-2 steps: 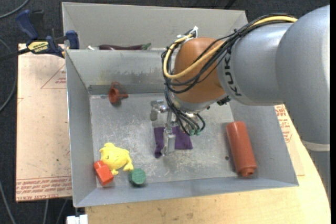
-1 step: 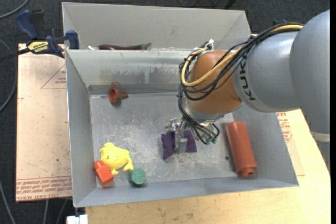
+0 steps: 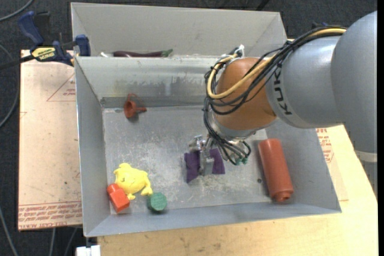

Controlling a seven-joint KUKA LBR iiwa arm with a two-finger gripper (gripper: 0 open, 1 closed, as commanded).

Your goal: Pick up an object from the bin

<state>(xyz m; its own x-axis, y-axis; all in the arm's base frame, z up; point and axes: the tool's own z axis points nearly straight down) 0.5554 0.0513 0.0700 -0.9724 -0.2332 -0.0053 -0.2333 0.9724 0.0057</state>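
Claw [image 3: 206,159] low over purple piece [image 3: 192,168] on scuffed grey bin floor [image 3: 157,153].

The grey metal bin [image 3: 162,150] has a scuffed, flat floor with sloping walls around it. On the floor near the back left corner lies a small orange-brown funnel-shaped piece [image 3: 134,108], tipped on its side. In the front left corner a yellow toy figure [image 3: 132,179] rests touching a red-orange block [image 3: 118,197], and a round green cap [image 3: 158,202] lies just beside them to the right. Near the middle of the floor sits a purple piece [image 3: 193,166]. Towards the right wall a reddish-brown cylinder [image 3: 275,169] lies lengthwise, well apart from the left group.
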